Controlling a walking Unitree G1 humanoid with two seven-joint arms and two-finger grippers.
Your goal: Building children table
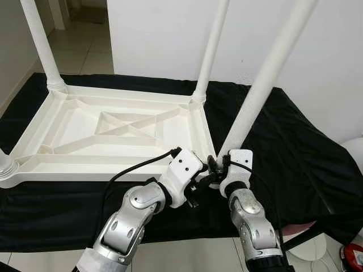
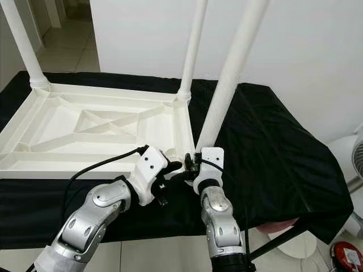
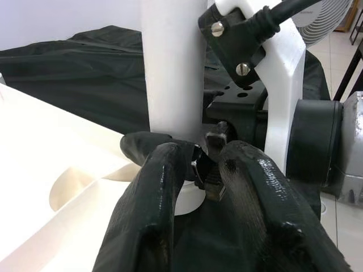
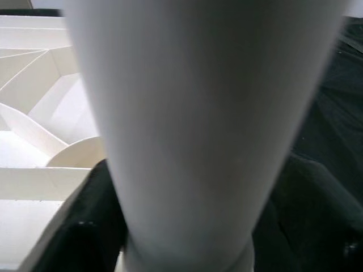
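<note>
The white plastic children's table point(image 1: 74, 122) lies upside down on a black cloth point(image 1: 289, 153). Three of its legs stand up at the corners: far left point(image 1: 42, 45), far right point(image 1: 211, 51) and, at the near left edge, a stub point(image 1: 5, 164). The near right leg point(image 1: 266, 73) leans up to the right from its corner socket. My right gripper point(image 1: 222, 168) is shut on this leg's base; the leg point(image 4: 187, 124) looms close in the right wrist view. My left gripper point(image 1: 205, 178) sits right beside it, fingers point(image 3: 153, 204) nearly together, touching the base collar.
The cloth-covered surface ends just in front of my arms, with tiled floor below. At the right stand a white rounded object point(image 1: 354, 150), a white round base point(image 1: 313, 249) and a red item point(image 1: 354, 258). A white wall rises behind the table; a doorway point(image 1: 85, 39) opens at the far left.
</note>
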